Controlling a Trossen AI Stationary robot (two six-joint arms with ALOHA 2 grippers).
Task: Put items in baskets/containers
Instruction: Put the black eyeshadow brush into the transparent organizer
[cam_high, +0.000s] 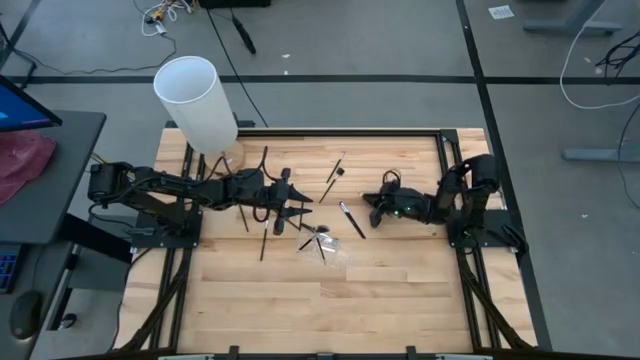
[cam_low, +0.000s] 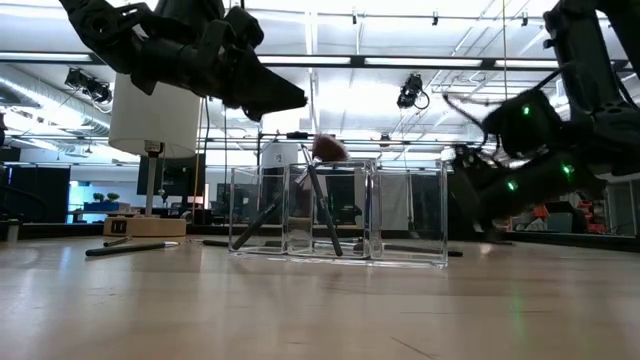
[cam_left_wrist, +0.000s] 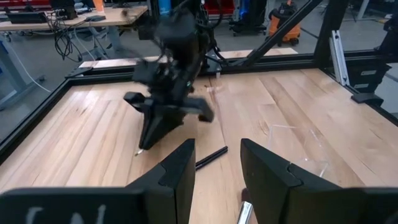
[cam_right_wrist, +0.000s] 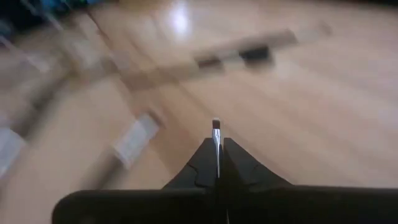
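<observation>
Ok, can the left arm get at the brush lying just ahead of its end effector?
Probably yes: the brush lies on the bare table before the open left end effector, with nothing between them.

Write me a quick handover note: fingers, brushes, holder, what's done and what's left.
Right gripper: fingers shut on a thin brush, right of table centre.
Left gripper: fingers parted, holding nothing visible, hanging over the left end of the clear holder.
Done: at least two brushes stand in the holder.
Left: loose brushes lie around the middle of the table, more under the left arm near the white cylinder. Drop the held one in, then collect the rest.
</observation>
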